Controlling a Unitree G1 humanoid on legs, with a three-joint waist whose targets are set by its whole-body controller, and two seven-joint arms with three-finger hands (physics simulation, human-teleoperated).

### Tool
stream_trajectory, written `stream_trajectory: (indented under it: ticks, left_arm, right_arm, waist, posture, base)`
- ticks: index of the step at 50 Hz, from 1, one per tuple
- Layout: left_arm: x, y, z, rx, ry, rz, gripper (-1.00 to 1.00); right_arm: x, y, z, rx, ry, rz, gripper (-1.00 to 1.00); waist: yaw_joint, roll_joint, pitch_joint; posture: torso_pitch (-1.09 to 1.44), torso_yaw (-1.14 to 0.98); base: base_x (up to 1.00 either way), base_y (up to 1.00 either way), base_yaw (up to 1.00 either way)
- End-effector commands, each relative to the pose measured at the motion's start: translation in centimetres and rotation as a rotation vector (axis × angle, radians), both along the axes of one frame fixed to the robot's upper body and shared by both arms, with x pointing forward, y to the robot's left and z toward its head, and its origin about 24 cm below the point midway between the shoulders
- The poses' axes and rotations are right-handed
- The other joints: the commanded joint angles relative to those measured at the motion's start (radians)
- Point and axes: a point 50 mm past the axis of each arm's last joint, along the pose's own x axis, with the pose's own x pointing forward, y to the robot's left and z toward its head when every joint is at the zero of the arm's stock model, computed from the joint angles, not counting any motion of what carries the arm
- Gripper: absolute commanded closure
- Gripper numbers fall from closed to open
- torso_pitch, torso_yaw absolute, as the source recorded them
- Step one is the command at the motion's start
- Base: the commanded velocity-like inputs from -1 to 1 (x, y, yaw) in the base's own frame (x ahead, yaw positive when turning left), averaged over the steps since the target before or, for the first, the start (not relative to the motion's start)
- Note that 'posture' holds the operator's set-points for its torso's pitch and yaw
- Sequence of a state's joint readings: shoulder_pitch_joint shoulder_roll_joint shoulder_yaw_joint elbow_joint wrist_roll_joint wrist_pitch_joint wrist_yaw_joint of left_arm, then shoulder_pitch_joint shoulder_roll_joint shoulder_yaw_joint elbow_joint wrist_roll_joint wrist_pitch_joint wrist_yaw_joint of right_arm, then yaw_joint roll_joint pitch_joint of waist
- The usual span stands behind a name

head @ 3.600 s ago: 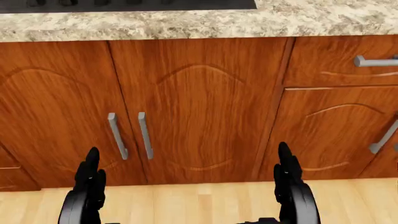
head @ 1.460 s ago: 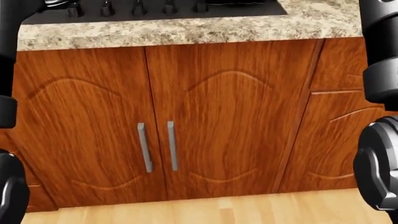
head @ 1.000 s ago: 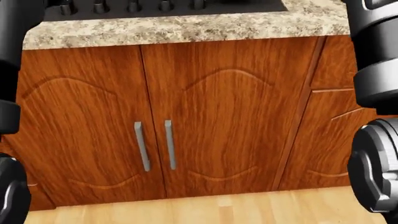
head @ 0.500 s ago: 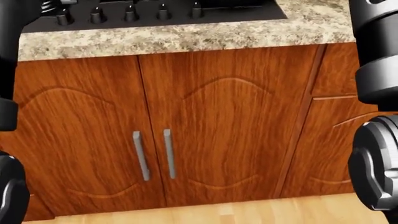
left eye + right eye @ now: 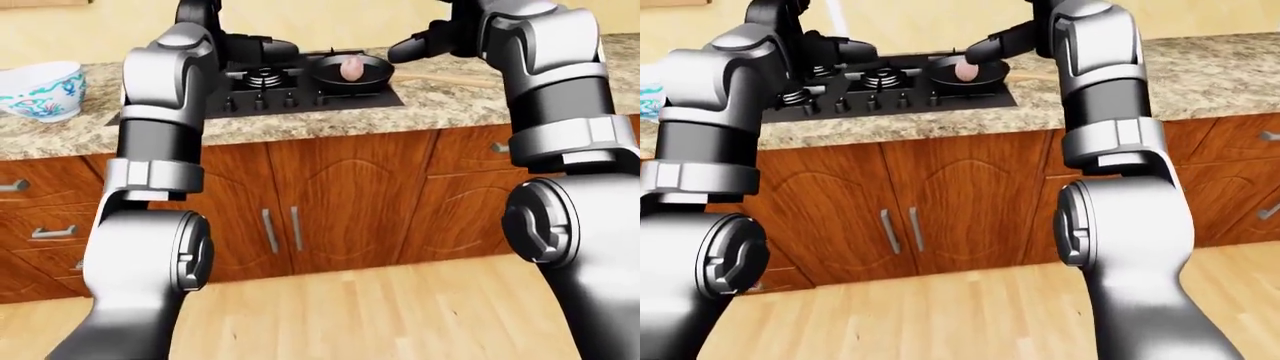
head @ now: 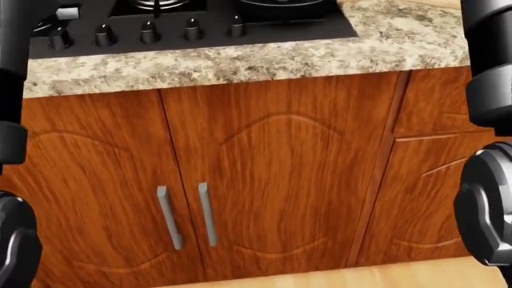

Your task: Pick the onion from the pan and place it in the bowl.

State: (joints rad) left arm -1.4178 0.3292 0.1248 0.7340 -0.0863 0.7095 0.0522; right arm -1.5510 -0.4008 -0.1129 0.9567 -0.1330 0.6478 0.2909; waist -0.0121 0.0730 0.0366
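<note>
A pale pink onion (image 5: 351,68) sits inside a black pan (image 5: 350,72) on the black stove (image 5: 300,90), set into a speckled granite counter (image 5: 460,101), as seen in the left-eye view. Just to the pan's right in that view, the dark right hand (image 5: 420,46) hovers at pan height, apart from the onion; its fingers are too dark and bunched to tell whether they are spread or closed. To the pan's left, the left hand (image 5: 262,49) hangs over the stove's burners, its finger pose equally unreadable.

At the far left of the left-eye view, a white bowl with teal pattern (image 5: 40,90) stands on the counter, well apart from the pan. The right-eye view cuts the bowl down to a sliver at its left edge, yet shows the right hand's dark tip nearly touching the pan's rim.

The head view looks lower and catches neither onion nor bowl: only the stove's row of knobs (image 6: 146,31), the counter edge, and wooden cabinet doors (image 6: 272,180) with two grey handles (image 6: 185,223), framed by black arm sections at both sides. Light wood floor (image 5: 350,315) runs beneath the cabinets in the eye views.
</note>
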Motion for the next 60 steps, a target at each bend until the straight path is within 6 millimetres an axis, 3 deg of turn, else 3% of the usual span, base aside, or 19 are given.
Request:
stream_trajectory:
  ticks: [1, 2, 4, 11, 16, 17, 25, 30, 31, 32, 39, 42, 44, 45, 47, 54, 57, 59, 60]
  left_arm:
    - [-0.58, 0.3, 2.28, 0.0, -0.09, 0.01, -1.0]
    - [-0.58, 0.31, 2.26, -0.001, -0.089, 0.01, -1.0]
    - [-0.57, 0.27, 2.16, 0.0, -0.089, 0.009, -1.0]
    - [-0.53, 0.35, 2.13, -0.001, -0.088, 0.011, -1.0]
    - [-0.48, 0.32, 1.98, -0.001, -0.086, 0.01, -1.0]
    - [-0.49, 0.32, 1.98, -0.002, -0.087, 0.01, -1.0]
    - [-0.47, 0.18, 1.98, -0.001, -0.086, 0.008, -1.0]
    - [-0.45, 0.25, 1.93, 0.0, -0.085, 0.009, -1.0]
    - [-0.45, 0.23, 1.98, 0.0, -0.086, 0.008, -1.0]
    - [-0.46, 0.2, 2.05, 0.0, -0.086, 0.008, -1.0]
    - [-0.41, 0.12, 1.91, -0.002, -0.084, 0.006, -1.0]
    - [-0.46, 0.2, 2.01, -0.002, -0.085, 0.008, -1.0]
    - [-0.47, 0.18, 2.01, -0.002, -0.085, 0.008, -1.0]
    - [-0.46, 0.18, 1.98, -0.002, -0.085, 0.007, -1.0]
    - [-0.46, 0.19, 1.93, -0.003, -0.085, 0.008, -1.0]
    - [-0.52, 0.23, 2.03, -0.003, -0.086, 0.01, -1.0]
    - [-0.54, 0.3, 2.13, -0.003, -0.087, 0.012, -1.0]
    - [-0.54, 0.33, 2.11, -0.004, -0.087, 0.013, -1.0]
    - [-0.55, 0.33, 2.14, -0.004, -0.087, 0.013, -1.0]
  right_arm:
    - [-0.62, 0.53, 2.55, -0.006, -0.101, 0.022, -1.0]
    - [-0.62, 0.55, 2.56, -0.007, -0.101, 0.022, -1.0]
    - [-0.58, 0.56, 2.46, -0.007, -0.1, 0.021, -1.0]
    - [-0.56, 0.67, 2.42, -0.01, -0.097, 0.024, -1.0]
    - [-0.55, 0.62, 2.36, -0.01, -0.097, 0.023, -1.0]
    - [-0.56, 0.59, 2.37, -0.009, -0.097, 0.023, -1.0]
    - [-0.57, 0.62, 2.41, -0.009, -0.096, 0.024, -1.0]
    - [-0.47, 0.75, 2.3, -0.011, -0.093, 0.027, -1.0]
    - [-0.48, 0.78, 2.34, -0.012, -0.093, 0.027, -1.0]
    - [-0.49, 0.8, 2.39, -0.012, -0.093, 0.028, -1.0]
    - [-0.52, 0.9, 2.52, -0.014, -0.095, 0.03, -1.0]
    - [-0.52, 0.96, 2.53, -0.013, -0.096, 0.031, -1.0]
    - [-0.52, 0.92, 2.51, -0.013, -0.096, 0.031, -1.0]
    - [-0.54, 0.89, 2.52, -0.013, -0.096, 0.031, -1.0]
    - [-0.56, 0.88, 2.54, -0.013, -0.096, 0.031, -1.0]
    - [-0.55, 0.86, 2.54, -0.013, -0.096, 0.031, -1.0]
    - [-0.56, 0.92, 2.6, -0.014, -0.096, 0.032, -1.0]
    - [-0.56, 1.0, 2.61, -0.014, -0.096, 0.034, -1.0]
    - [-0.53, 1.06, 2.54, -0.015, -0.095, 0.034, -1.0]
  waist:
    - [0.0, 0.02, -0.036]
    - [-0.009, 0.017, -0.048]
    - [-0.006, 0.01, -0.025]
    - [0.009, -0.056, -0.021]
    - [0.035, -0.15, -0.039]
    - [0.024, -0.131, -0.029]
    - [0.016, -0.078, -0.017]
    - [-0.011, 0.012, -0.049]
    - [-0.001, -0.001, -0.034]
    - [-0.007, 0.017, -0.031]
    - [0.01, -0.045, -0.025]
    - [0.021, -0.091, -0.026]
    - [0.03, -0.153, -0.041]
    - [0.027, -0.127, -0.038]
    - [0.026, -0.141, -0.026]
    - [0.015, -0.081, -0.021]
    - [0.004, -0.034, -0.026]
    - [-0.004, 0.024, -0.045]
    - [0.0, -0.007, -0.037]
  posture:
    - [0.0, 0.0]
    - [0.0, 0.0]
    - [0.0, 0.0]
    - [0.0, 0.0]
    - [0.0, 0.0]
    - [0.0, 0.0]
    - [0.0, 0.0]
    - [0.0, 0.0]
    - [0.0, 0.0]
    - [0.0, 0.0]
    - [0.0, 0.0]
    - [0.0, 0.0]
    - [0.0, 0.0]
    - [0.0, 0.0]
    - [0.0, 0.0]
    - [0.0, 0.0]
    - [0.0, 0.0]
    - [0.0, 0.0]
    - [0.0, 0.0]
  base:
    - [0.17, 0.0, 0.0]
    - [0.22, 0.0, 0.0]
    - [0.23, 0.0, 0.0]
    - [0.26, 0.0, 0.0]
    - [0.26, 0.0, 0.0]
    - [0.25, 0.0, 0.0]
    - [0.26, 0.0, 0.0]
    - [0.26, 0.0, 0.0]
    - [0.26, 0.0, 0.0]
    - [0.27, 0.0, 0.0]
    - [0.26, 0.0, 0.0]
    - [0.26, 0.0, 0.0]
    - [0.26, 0.0, 0.0]
    - [0.26, 0.0, 0.0]
    - [0.26, 0.0, 0.0]
    - [0.26, 0.0, 0.0]
    - [0.26, 0.0, 0.0]
    - [0.26, 0.0, 0.0]
    - [0.26, 0.0, 0.0]
